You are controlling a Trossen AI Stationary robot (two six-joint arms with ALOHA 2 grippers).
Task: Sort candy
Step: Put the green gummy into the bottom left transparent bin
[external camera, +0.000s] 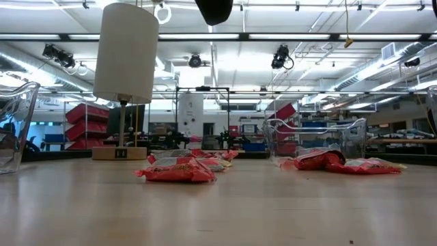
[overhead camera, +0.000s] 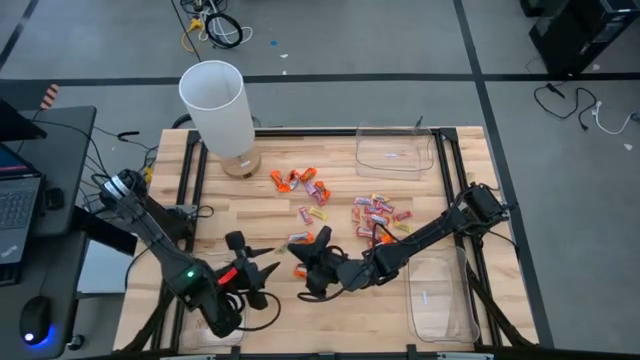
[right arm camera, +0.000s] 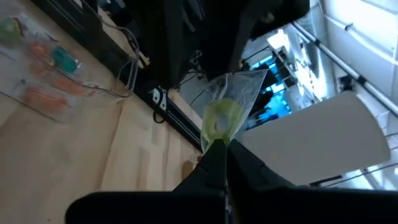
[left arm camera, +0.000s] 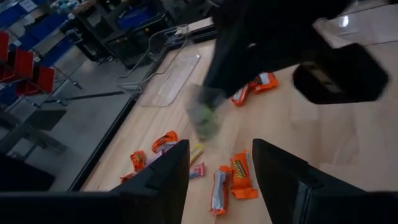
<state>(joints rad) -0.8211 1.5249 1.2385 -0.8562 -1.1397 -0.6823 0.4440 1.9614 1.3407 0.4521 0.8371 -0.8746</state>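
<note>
1. Pinching a pale green sweet in a clear crinkled wrapper (right arm camera: 219, 118), right pincer (overhead camera: 310, 268) has its fingers together on the wrapper's twisted end; the sweet sticks out past the fingertips.
2. Right pincer sits over the light wooden slatted table (overhead camera: 260, 210), on the near side of the scattered candy pile (overhead camera: 375, 218), well away from the white cylindrical lampshade on a wooden base (overhead camera: 215, 105).
3. Left pincer (overhead camera: 262, 270) has fingers apart, gripping nothing, just beside the right pincer and pointing toward it.
4. Left wrist view: the green sweet (left arm camera: 205, 118) shows blurred under the right arm, with orange-wrapped candies (left arm camera: 241, 175) lying on the table past the left fingers (left arm camera: 165, 177).
5. Rest of the candy lies loose on the table: an orange group (overhead camera: 300, 182) nearer the lampshade, the pink-and-yellow mix farther from it.
6. Clear rectangular plastic tray (overhead camera: 395, 150) sits at the table's far edge beyond the pile; a second clear tray (overhead camera: 440, 300) sits near the right arm's side.
</note>
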